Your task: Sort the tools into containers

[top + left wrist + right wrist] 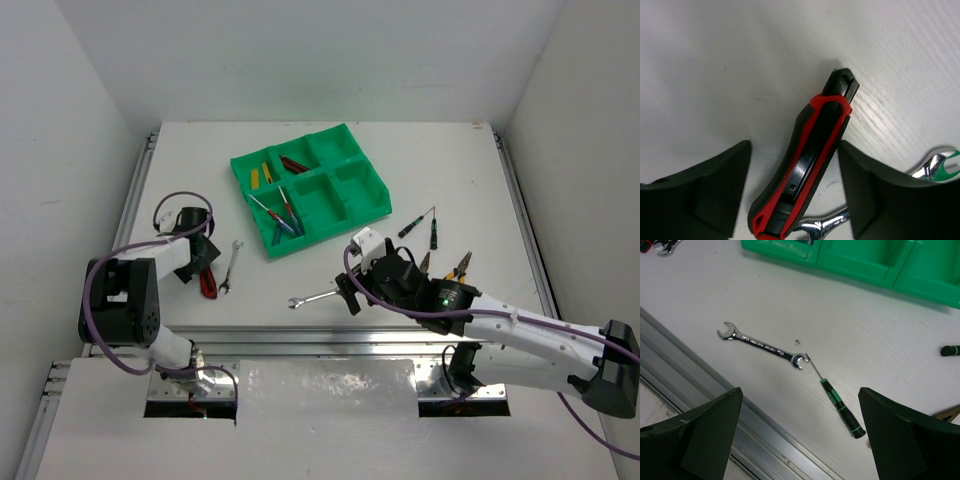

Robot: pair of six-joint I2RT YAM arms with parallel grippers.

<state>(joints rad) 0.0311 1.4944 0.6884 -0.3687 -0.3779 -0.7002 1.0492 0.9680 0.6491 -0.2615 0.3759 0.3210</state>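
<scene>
A red and black knife lies on the white table between the fingers of my left gripper, which is open and straddles it; the right finger is almost against the handle. In the top view the left gripper is low over this knife, left of the green tray. My right gripper is open and empty above a silver wrench and a green and black screwdriver. That wrench lies just left of the right gripper.
A second wrench lies beside the red knife. The tray holds screwdrivers, a yellow knife and a red knife. Two screwdrivers and pliers lie right of the tray. The table's metal front rail runs under the right gripper.
</scene>
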